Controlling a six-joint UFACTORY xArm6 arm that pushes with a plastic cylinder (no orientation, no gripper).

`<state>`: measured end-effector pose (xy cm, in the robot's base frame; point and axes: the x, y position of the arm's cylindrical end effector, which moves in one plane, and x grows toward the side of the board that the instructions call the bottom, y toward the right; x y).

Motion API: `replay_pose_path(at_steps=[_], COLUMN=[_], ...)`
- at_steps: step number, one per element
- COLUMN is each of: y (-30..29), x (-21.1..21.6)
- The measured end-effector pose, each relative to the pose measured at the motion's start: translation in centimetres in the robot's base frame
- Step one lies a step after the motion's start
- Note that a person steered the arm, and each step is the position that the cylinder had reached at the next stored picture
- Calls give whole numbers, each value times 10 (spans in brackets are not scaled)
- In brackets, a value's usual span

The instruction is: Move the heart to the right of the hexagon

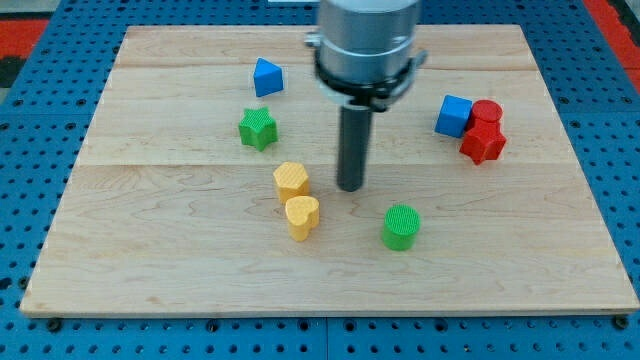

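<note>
Hovering over the middle of the wooden board (90,230), the dark rod comes down from the arm's grey housing (366,40) and its tip (350,188) sits on the wood just to the view's right of the yellow hexagon (291,180), apart from it, not touching. No gripper here, just a bare rod holding nothing. The yellow heart (302,216) lies right below the hexagon toward the view's bottom, the two touching or nearly so, hard to tell which. So the heart is not yet in place; it looks like the approach step, tip lining up before the push. The tip stands up and right of the heart, roughly where the heart should end up, so the next move likely calls for going around to the heart's left or lower-left side and pushing it rightward and slightly up, without dragging the hexagon along. The green cylinder (401,226) sits to the right of the heart, near enough to be a possible bump risk. Well away: green star (257,129), blue triangle block (267,77), blue cube (453,116), and two red blocks (484,134) clustered at the right, shapes unclear.
</note>
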<state>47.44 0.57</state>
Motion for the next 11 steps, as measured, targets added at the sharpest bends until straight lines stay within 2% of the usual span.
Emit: replay_pose_path(at_steps=[1, 2, 3, 4, 7, 8, 9, 11], y=[-43, -46, -33, 30, 33, -10, -30, -21], x=[0, 0, 0, 2, 69, 104, 97, 66])
